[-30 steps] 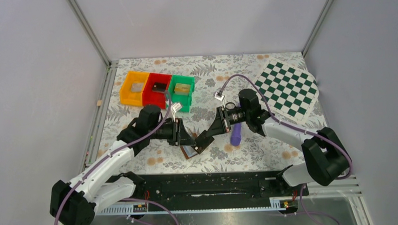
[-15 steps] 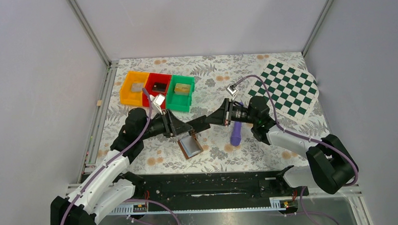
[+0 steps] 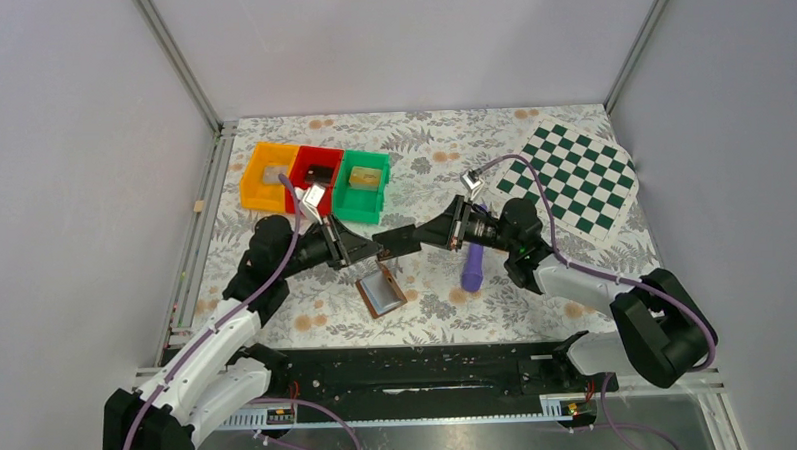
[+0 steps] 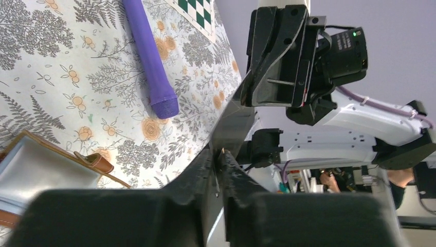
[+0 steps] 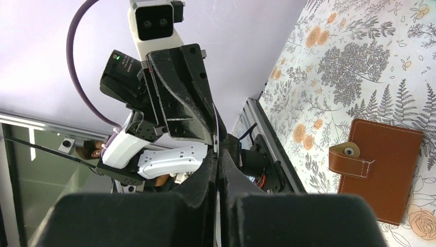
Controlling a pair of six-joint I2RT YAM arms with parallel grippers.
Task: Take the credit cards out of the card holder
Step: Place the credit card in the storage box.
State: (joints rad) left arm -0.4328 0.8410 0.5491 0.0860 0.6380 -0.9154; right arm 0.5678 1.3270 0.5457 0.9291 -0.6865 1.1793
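A card (image 3: pixel 399 241) is held edge-on in mid-air, pinched at one end by the left pincer (image 3: pixel 376 252) and at the other by the right pincer (image 3: pixel 422 234), both narrowed onto it. The holder (image 3: pixel 382 291) lies on the worktop (image 3: pixel 422 144) just below the meeting pincers, its pale inner panel shown from above. A hand-over seems to be in hand. Next, one pincer would need to be released so the card can be set down clear of the holder.

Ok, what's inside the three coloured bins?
Each holds one small flat piece: a greyish piece in the orange bin, a dark piece in the red bin, a tan piece in the green bin. Too small to identify; anything beneath them is hidden.
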